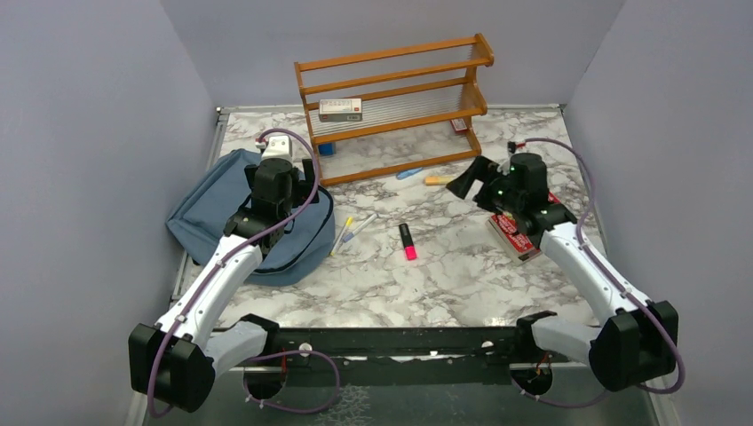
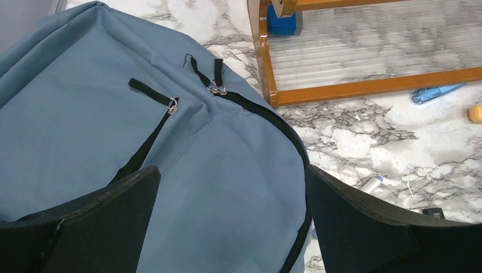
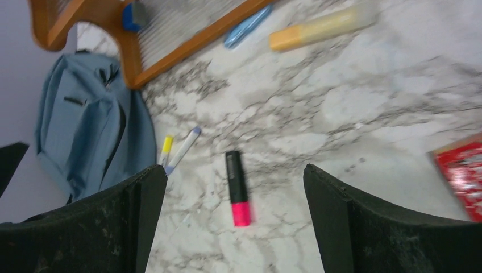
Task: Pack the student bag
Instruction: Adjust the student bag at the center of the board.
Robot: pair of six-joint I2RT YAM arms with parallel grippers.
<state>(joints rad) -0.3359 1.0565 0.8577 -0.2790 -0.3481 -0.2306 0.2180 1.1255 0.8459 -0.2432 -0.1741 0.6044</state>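
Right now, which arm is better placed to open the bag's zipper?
Left, probably: the left hand, open, hangs above the student bag, zipper pulls just ahead. The right hand, also open, is to the right of the pink highlighter, away from the bag.

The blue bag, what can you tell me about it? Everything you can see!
The bag is soft dusty-blue fabric with black zipper trim and a rounded top. It lies flat on the left of the marble table. Its main zipper looks shut, two metal pulls meeting at the top; a front pocket has its own pull. The left end effector hangs open above it, not gripping it.
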